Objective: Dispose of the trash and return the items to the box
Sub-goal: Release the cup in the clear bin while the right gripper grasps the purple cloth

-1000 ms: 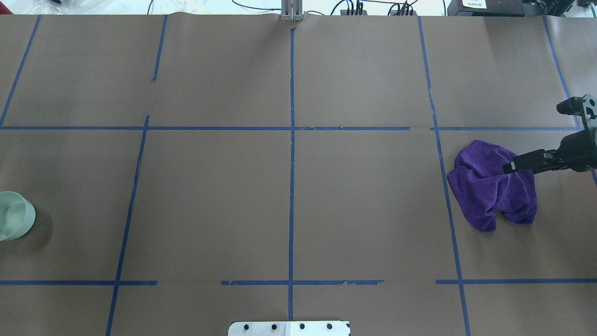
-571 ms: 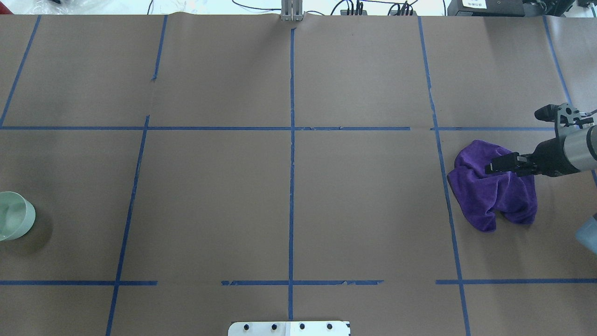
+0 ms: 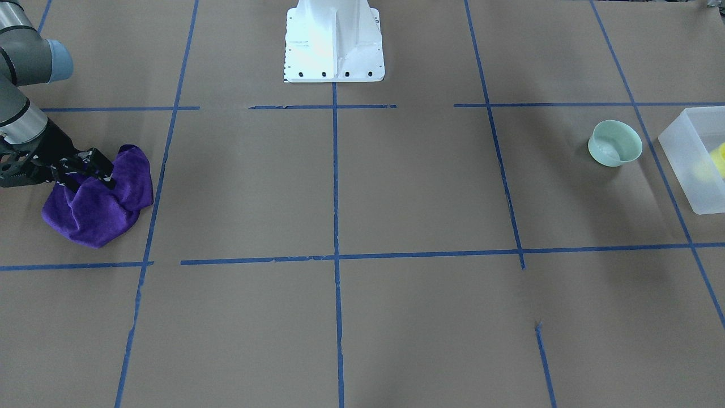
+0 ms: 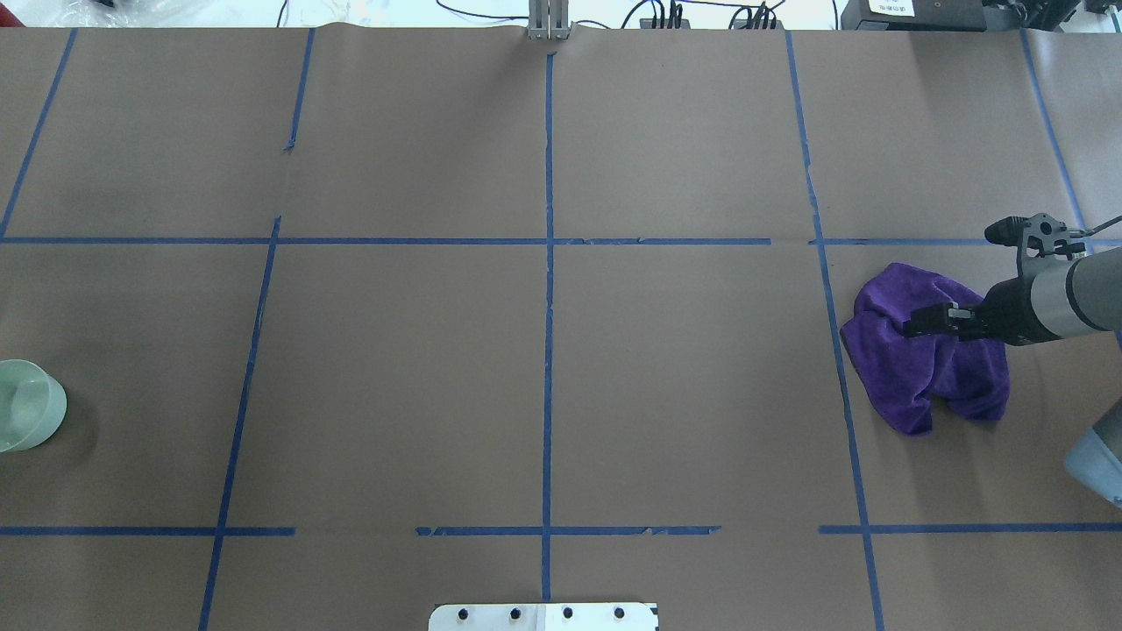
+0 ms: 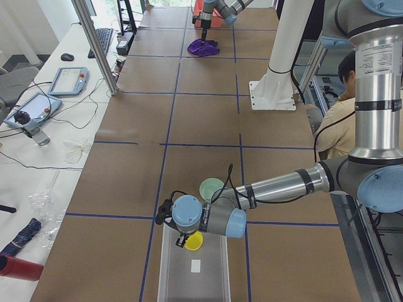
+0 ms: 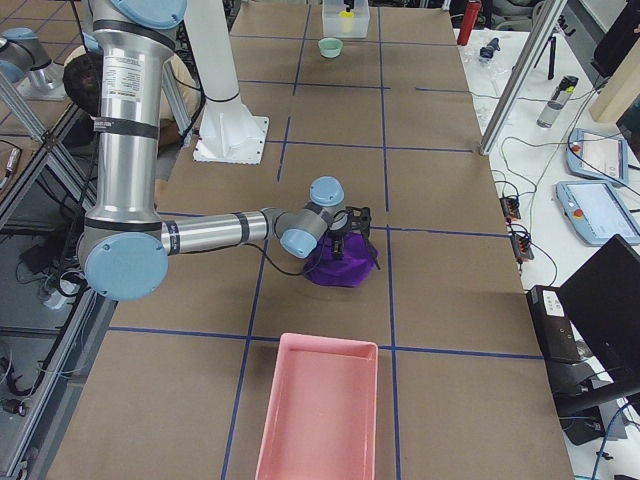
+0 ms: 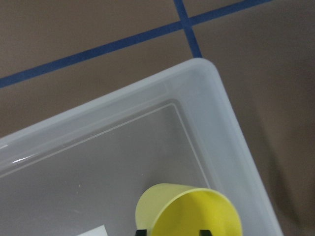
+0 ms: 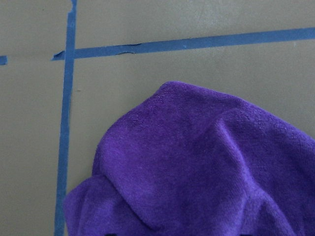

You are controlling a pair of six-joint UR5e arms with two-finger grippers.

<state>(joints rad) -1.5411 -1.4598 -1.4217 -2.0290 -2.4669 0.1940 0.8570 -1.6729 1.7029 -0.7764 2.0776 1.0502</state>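
Observation:
My left gripper (image 7: 172, 232) is opening to release the pale yellow cup (image 7: 189, 211), tilted inside the frosted white box (image 7: 211, 88). The exterior left view shows that gripper (image 5: 187, 239) over the box's far end. The mint-green bowl (image 3: 614, 143) stands upright on the table just beside the box (image 3: 688, 164); it also shows at the overhead view's left edge (image 4: 26, 416). My right gripper (image 4: 922, 320) is open, fingers down on a crumpled purple cloth (image 4: 929, 372) at the far right.
A pink tray (image 6: 318, 410) lies on the table past the cloth (image 6: 340, 270), at the right end. The white robot base (image 3: 334, 39) stands at the table's middle near edge. Blue tape lines cross the brown paper. A person sits behind the robot (image 5: 337, 119).
My right gripper has moved left over the purple cloth and come down onto it. The green bowl has not moved.

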